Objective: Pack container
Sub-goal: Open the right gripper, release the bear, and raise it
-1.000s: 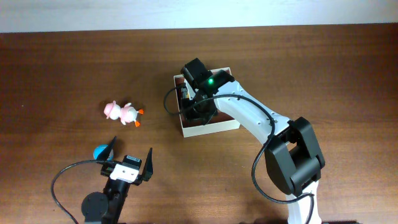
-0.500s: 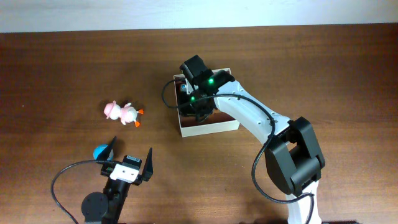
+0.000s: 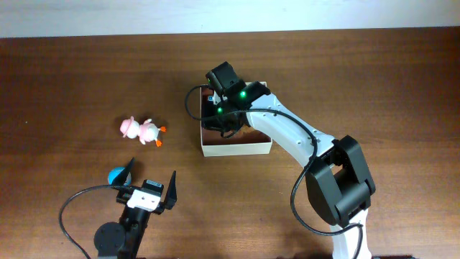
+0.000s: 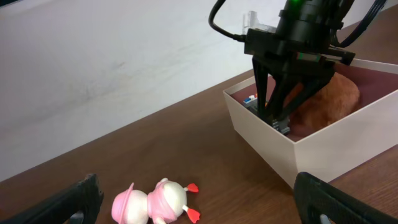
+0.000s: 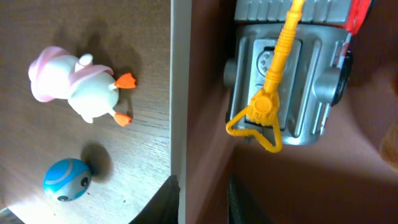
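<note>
The container [image 3: 237,149] is a shallow white-walled box with a pinkish-brown inside, at mid-table. My right gripper [image 3: 215,124] is inside it by its left wall [image 5: 180,93], fingers apart, not gripping the wall. The wrist view shows this. Inside lie a grey toy vehicle with a yellow hook [image 5: 286,68] and a brown plush [image 4: 329,93]. My left gripper [image 3: 151,180] is open and empty near the front edge. A pink and white duck toy [image 3: 144,131] lies on the table left of the container.
A blue ball [image 3: 115,175] lies beside my left gripper's left finger. It also shows in the right wrist view [image 5: 66,179], below the duck [image 5: 74,84]. The duck sits between my left fingers' line of sight [image 4: 155,202].
My right gripper has moved left inside the container, against its left wall, sliding the container a little towards the duck. The left arm has not moved.
</note>
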